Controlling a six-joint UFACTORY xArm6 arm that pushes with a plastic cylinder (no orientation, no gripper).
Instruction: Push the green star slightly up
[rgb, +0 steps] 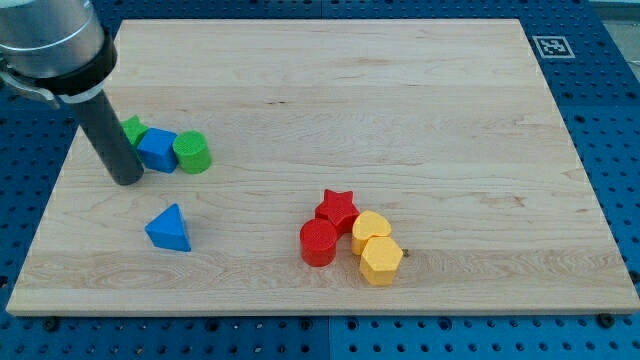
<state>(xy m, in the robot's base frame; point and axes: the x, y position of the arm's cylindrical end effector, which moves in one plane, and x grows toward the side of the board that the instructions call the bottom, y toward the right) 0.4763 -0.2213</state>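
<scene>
The green star lies at the view's left on the wooden board, partly hidden behind my rod; its top and right points show. It touches a blue block, which touches a green cylinder to its right. My tip rests on the board just below and left of the green star, beside the blue block's left edge.
A blue triangle lies below the tip. Near the bottom centre sits a cluster: a red star, a red cylinder, a yellow block and a yellow hexagon. A marker tag is at the top right.
</scene>
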